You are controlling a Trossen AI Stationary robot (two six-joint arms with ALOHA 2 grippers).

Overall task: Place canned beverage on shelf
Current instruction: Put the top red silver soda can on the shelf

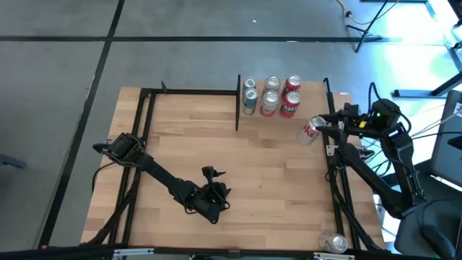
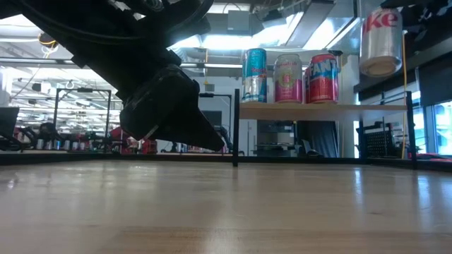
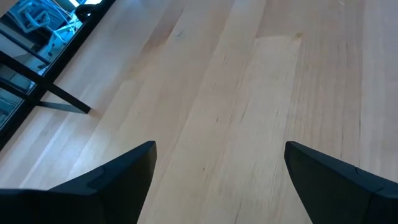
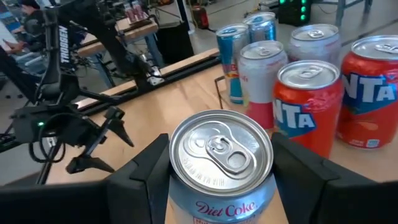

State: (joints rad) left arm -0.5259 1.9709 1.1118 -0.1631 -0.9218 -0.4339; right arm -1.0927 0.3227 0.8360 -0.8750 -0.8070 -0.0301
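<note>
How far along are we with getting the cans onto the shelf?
Six cans already stand on the small light-wood shelf. The right gripper holds a silver Diet Coke can raised beside the shelf, not yet set down. Another silver can lies at the table's near right corner. The left gripper waits, open.

Silver Diet Coke can (image 4: 221, 162): lower body cut off by right wrist pic's edge; low view shows only its bottom part (image 2: 381, 42), top cropped, w/ right claw's grip out of frame there. Right claw (image 4: 221, 171) finger ends show on either side of can. Left claw (image 3: 214, 180) fingers run off pic's edge, tips only. Red Fanta can at shelf's 3 o'clock end (image 4: 373, 93): cropped at edge. Rear cans mostly hidden behind front ones; blue can's (image 4: 231, 53) label too partial to read. Silver can (image 1: 333, 243) at counter's 5 o'clock corner: too small to ID. Low view: left arm (image 2: 159, 106) a dark mass, blocks room behind.
</note>
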